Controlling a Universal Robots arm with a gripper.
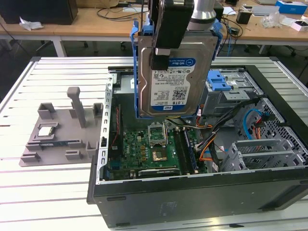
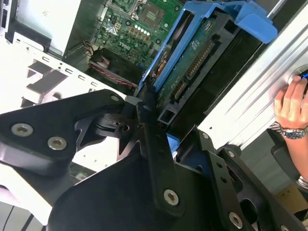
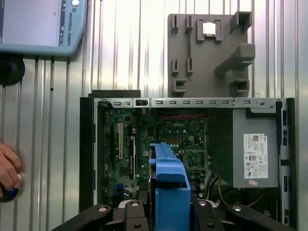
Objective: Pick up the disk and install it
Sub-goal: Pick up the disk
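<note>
The disk (image 1: 175,82) is a flat rectangular slab of silver metal. It hangs upright over the open case (image 1: 192,199), above the motherboard (image 1: 149,149), with its white and blue label facing the exterior view. A bright blue plastic frame runs down both its long sides. In the second wrist view its underside shows a green circuit board with a row of connector pins.

The black gripper (image 1: 161,55) is closed on the disk's upper edge, and its fingers (image 2: 149,115) pinch the disk between them.

The case is a dark metal box. It holds the green motherboard with its square socket, a grey power supply (image 3: 252,144), a perforated metal cage (image 1: 231,94) with a blue latch (image 1: 220,81), and orange and blue cables.

On the exterior view's left, beside the case, a grey moulded fixture (image 1: 53,144) carries a small square silver chip (image 1: 45,131). Both sit on a ribbed aluminium table (image 1: 48,192). A person's hand (image 3: 7,168) rests on the table.
</note>
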